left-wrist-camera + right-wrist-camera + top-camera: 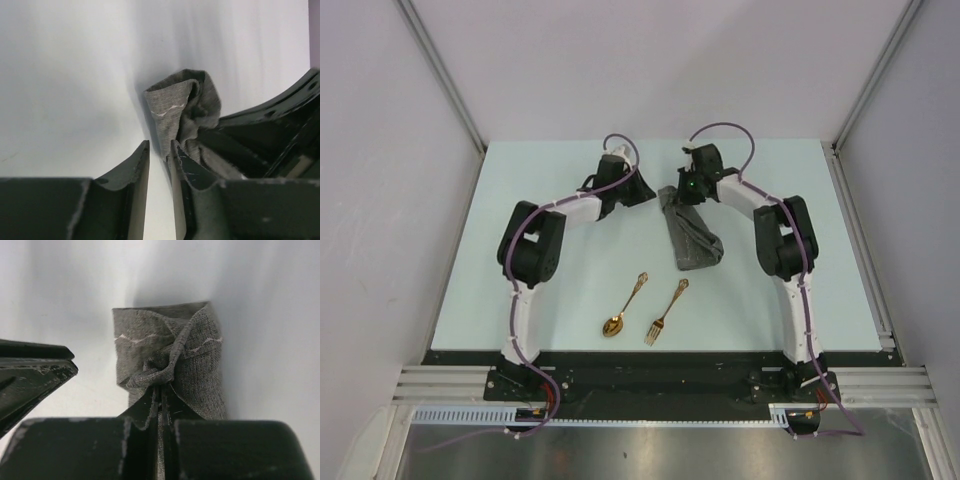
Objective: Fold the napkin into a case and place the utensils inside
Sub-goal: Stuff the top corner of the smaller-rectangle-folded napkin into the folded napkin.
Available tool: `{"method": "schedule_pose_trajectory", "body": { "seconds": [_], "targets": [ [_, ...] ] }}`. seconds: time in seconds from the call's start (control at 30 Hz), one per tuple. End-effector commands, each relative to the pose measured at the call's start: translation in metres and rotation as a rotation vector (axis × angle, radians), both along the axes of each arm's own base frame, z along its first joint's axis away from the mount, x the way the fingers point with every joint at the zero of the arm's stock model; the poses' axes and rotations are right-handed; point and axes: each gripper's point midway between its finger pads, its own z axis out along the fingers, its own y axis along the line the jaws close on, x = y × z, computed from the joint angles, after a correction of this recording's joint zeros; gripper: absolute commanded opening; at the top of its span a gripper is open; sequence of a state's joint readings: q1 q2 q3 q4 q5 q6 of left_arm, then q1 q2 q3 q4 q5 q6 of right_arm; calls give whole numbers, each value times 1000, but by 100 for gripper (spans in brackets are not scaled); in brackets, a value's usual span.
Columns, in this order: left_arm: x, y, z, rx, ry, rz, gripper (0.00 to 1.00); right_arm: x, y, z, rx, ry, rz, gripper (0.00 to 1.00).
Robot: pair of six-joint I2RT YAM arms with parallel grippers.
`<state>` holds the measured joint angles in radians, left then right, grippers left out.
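Right end effector [160, 390] pinches a bunched fold at the far end of the napkin [167, 352], a narrow folded strip on the counter [560, 300]. Left end effector [160, 146], jaws slightly parted, holds nothing, just beside it. We judge the cloth limp and light; grip edges and corners.

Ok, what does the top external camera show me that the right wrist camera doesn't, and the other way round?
Top external only: the spoon and fork lying side by side on the table, nearer the arm bases and apart from the napkin, whose whole narrow length shows. Right wrist only: the right gripper, jaws shut on a bunched fold at the napkin's end. Both: the dark grey napkin and the left gripper close beside that pinch.
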<state>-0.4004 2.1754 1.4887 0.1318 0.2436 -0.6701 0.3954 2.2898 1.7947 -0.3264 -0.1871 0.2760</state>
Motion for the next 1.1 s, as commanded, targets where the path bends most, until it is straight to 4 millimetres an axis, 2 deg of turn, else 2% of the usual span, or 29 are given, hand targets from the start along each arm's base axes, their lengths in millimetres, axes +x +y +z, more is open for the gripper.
{"method": "schedule_pose_trajectory", "body": {
  "seconds": [0.0, 0.17, 0.37, 0.4, 0.5, 0.53, 0.57, 0.63, 0.8, 0.83, 0.93, 1.07],
  "targets": [
    [3, -22, 12, 33, -49, -78, 26, 7, -9, 41, 163, -23, -3, 0],
    [-1, -43, 8, 137, -76, -144, 25, 11, -18, 41, 265, 8, -31, 0],
    [-3, -47, 3, 301, -117, -160, 33, 9, -22, 38, 343, 50, -50, 0],
    [0, -49, 8, 311, -132, -161, 33, 8, -21, 40, 350, 53, -46, 0],
    [3, -50, 6, 390, -142, -167, 33, 10, -22, 44, 369, 50, -51, 0],
    [1, -48, -5, 413, -110, -174, 33, 10, -21, 48, 376, 43, -49, 0],
    [5, -50, -1, 412, -113, -168, 32, 10, -21, 49, 379, 39, -48, 0],
    [4, -51, -9, 424, -89, -170, 31, 11, -21, 51, 382, 36, -48, 0],
    [5, -44, -5, 467, -105, -132, 32, 10, -20, 49, 383, 42, -45, 0],
    [7, -42, 1, 474, -122, -116, 32, 11, -20, 48, 384, 45, -46, 0],
    [6, -38, 0, 490, -126, -102, 34, 10, -20, 47, 388, 46, -43, 0],
    [7, -43, -8, 485, -114, -129, 34, 11, -20, 44, 389, 47, -46, 0]
  ]
}}
